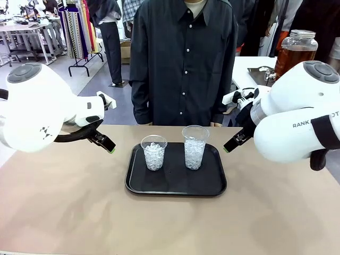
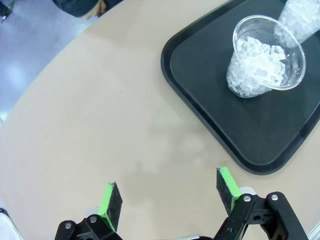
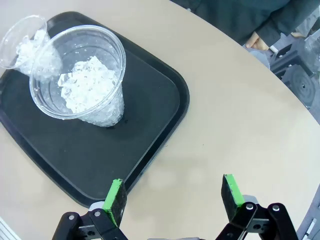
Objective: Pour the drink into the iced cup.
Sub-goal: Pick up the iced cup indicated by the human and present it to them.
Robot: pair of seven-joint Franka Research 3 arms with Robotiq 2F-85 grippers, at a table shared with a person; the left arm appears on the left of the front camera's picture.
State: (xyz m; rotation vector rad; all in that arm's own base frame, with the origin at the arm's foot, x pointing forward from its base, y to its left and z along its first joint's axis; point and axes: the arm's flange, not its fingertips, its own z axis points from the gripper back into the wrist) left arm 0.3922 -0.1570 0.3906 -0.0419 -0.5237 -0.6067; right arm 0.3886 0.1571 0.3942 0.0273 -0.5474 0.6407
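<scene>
Front view: the drink (image 1: pixel 295 59), amber-brown, is seen inside a glass jar (image 1: pixel 296 37) with a metal lid, set on a white side table (image 1: pixel 249 66) beyond the right arm, well apart from the tray (image 1: pixel 175 187).
Person: a person (image 1: pixel 183 58) in a dark shirt is seen standing at the far side of the table (image 1: pixel 69 212).
Cups: a shorter cup (image 1: pixel 154 153) and a taller cup (image 1: pixel 194 147), both filled with ice, are stood upright on the black tray, near each other but apart.
Wrist views: the ice is shown from above, which the front view does not give.
Left gripper (image 2: pixel 168 192): spread wide, nothing held, hung over bare table just beside the tray's edge.
Right gripper (image 3: pixel 173 195): spread wide, nothing held or touched, hung by the tray's corner, the taller cup nearest.
</scene>
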